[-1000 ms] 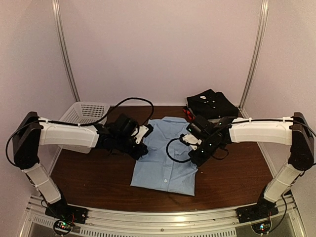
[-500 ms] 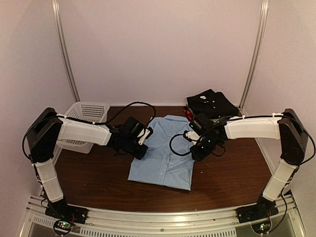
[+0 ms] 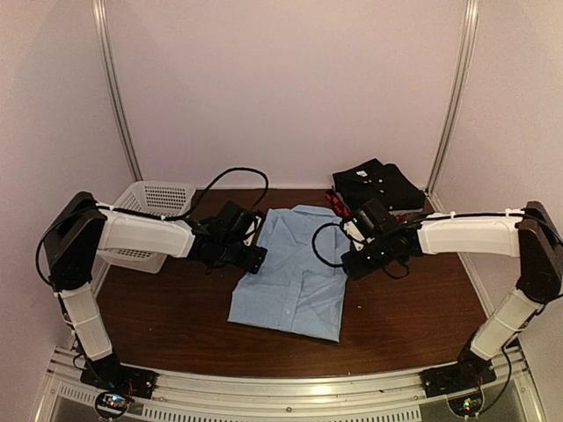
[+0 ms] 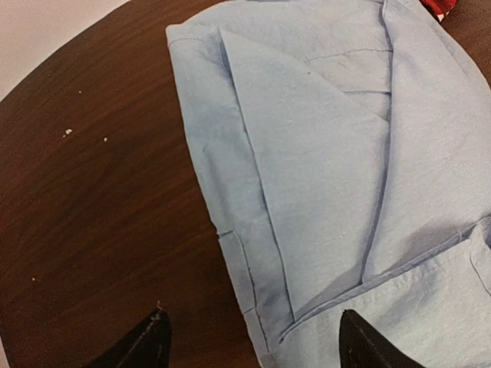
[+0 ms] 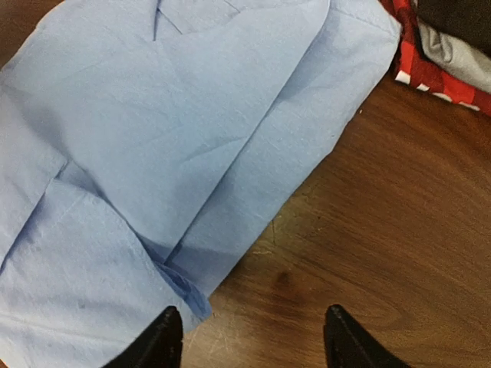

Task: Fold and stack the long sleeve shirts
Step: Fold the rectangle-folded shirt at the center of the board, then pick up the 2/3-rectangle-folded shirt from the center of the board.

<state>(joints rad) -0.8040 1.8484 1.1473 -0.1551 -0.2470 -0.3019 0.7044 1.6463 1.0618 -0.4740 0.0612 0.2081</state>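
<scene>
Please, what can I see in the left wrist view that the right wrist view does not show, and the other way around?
Only the left wrist view: the left tool, open above a folded edge of the light blue shirt, and pale specks on the table.
Only the right wrist view: the right tool, open, plus the grey shirt and the black shirt in its top corner.
Both: the light blue shirt, the brown table, and the red plaid shirt, only a small corner of it in the left wrist view.

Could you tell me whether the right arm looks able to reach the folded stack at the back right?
Probably yes: the folded stack lies just beyond the open, empty right claw, with only bare table between them.
</scene>
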